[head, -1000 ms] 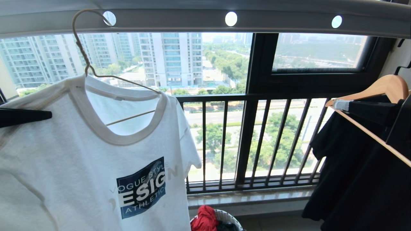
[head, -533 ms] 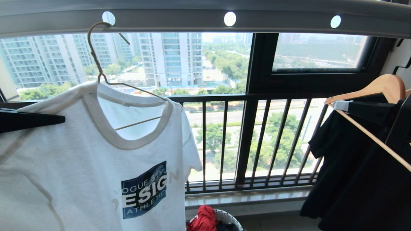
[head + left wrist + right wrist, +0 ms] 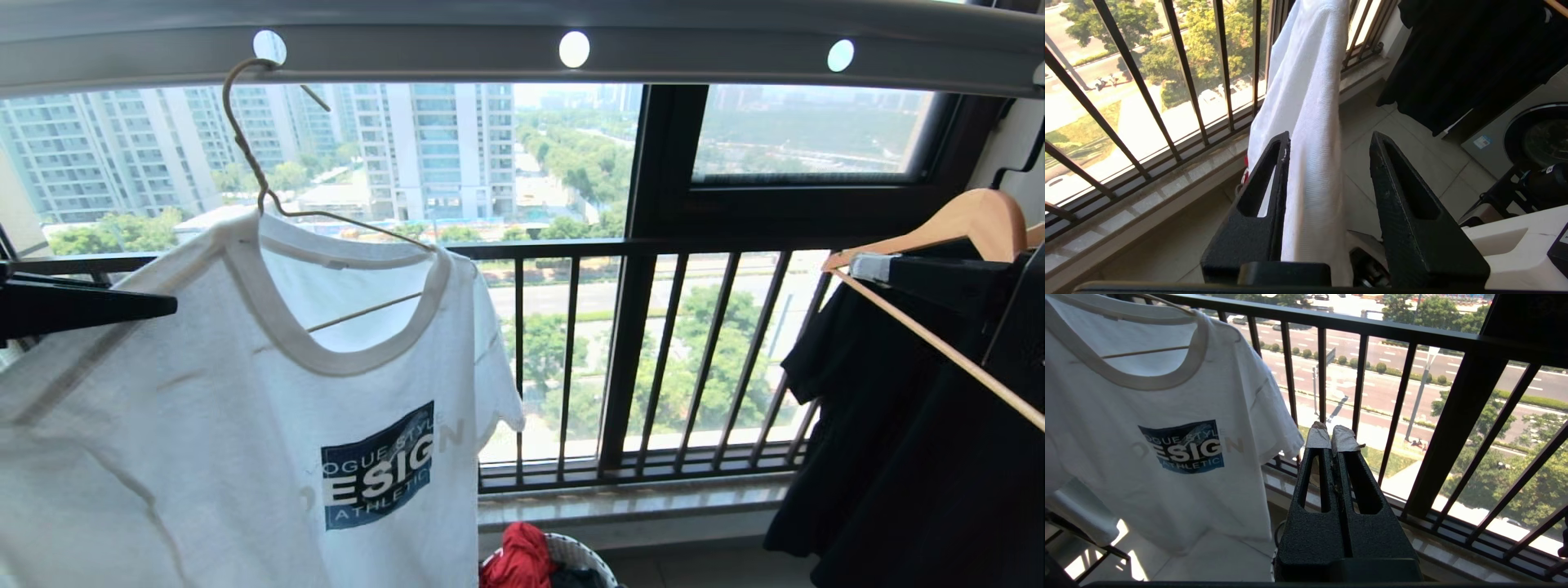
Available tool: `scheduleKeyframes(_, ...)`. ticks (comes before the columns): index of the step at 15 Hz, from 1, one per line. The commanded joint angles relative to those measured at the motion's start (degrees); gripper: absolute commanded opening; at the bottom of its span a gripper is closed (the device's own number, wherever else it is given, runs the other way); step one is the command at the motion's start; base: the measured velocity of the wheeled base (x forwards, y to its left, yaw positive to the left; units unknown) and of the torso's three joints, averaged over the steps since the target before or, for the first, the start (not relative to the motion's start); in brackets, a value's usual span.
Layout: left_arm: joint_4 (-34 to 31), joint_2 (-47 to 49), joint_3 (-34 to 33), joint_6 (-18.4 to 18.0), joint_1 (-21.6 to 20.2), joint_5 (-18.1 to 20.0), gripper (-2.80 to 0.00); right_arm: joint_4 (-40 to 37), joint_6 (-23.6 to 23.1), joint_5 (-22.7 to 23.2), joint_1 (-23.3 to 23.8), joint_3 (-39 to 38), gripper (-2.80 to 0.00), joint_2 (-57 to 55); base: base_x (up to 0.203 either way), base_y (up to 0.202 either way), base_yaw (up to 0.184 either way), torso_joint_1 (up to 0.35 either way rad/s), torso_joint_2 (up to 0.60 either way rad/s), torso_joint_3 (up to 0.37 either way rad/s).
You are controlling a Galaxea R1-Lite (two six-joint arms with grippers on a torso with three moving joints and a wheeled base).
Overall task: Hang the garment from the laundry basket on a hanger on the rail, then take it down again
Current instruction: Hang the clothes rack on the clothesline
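Observation:
The garment (image 3: 245, 441), a white T-shirt with a dark blue chest print, hangs on the thin cream hanger (image 3: 245, 147). The hanger's hook sits at a round hole near the left end of the grey rail (image 3: 457, 57). My left gripper (image 3: 1330, 134) is open at the shirt's left shoulder. A fold of white cloth runs between its fingers (image 3: 98, 306), resting against one and clear of the other. My right gripper (image 3: 1331, 435) is shut and empty in front of the balcony bars, to the right of the shirt. The laundry basket (image 3: 586, 554) stands on the floor below.
A red cloth (image 3: 518, 559) lies in the basket. At the right a wooden hanger (image 3: 971, 220) carries a black garment (image 3: 898, 457). The dark barred balcony railing (image 3: 653, 359) runs behind everything. A washing machine (image 3: 1535, 139) stands further right.
The hanger and shirt have shifted right, and the hook now sits lower at the rail's hole. My left gripper has moved right with them and opened off the shirt.

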State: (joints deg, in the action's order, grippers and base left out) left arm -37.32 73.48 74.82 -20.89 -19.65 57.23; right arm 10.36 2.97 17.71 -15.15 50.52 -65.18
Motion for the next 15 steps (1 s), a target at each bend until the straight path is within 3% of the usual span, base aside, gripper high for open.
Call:
scheduleKeyframes(1, -0.3, -1.0, 0.4, -0.1, -0.1, -0.2, 0.0, 0.1, 0.0, 0.1, 0.2, -0.1, -2.8, 0.2, 0.0, 0.0, 0.0, 0.0, 0.0, 0.0)
scheduleKeyframes(3, -0.3, -3.4, 0.3, 0.9, -0.5, -0.9, 0.0, 0.1, -1.1, 0.1, 0.4, -0.3, -2.8, 0.3, 0.0, 0.0, 0.0, 0.0, 0.0, 0.0)
scheduleKeyframes(7, -0.4, -9.9, -0.2, 9.8, -1.8, -1.3, 0.0, 0.1, -1.7, 0.1, 0.3, -0.6, -2.8, 0.5, 0.0, 0.0, 0.0, 0.0, 0.0, 0.0)
scheduleKeyframes(8, -0.4, -10.5, -0.2, 10.8, -1.8, -1.3, -2.8, 0.1, -1.7, 0.1, 0.3, -0.6, -2.8, 0.4, 0.0, 0.0, 0.0, 0.0, 0.0, 0.0)
scheduleKeyframes(12, -1.2, -13.3, -0.5, 10.7, -1.8, -3.0, -2.8, 0.1, -1.7, 0.3, 0.3, -0.6, -2.8, -0.7, 0.0, 0.0, 0.0, 0.0, 0.0, 0.0)
scheduleKeyframes(15, -12.1, -17.5, -0.7, 9.3, -1.7, -7.0, -2.8, 0.0, -1.7, 0.5, 0.3, -0.6, -2.8, -1.7, 0.0, 0.0, 0.0, 0.0, 0.0, 0.0)
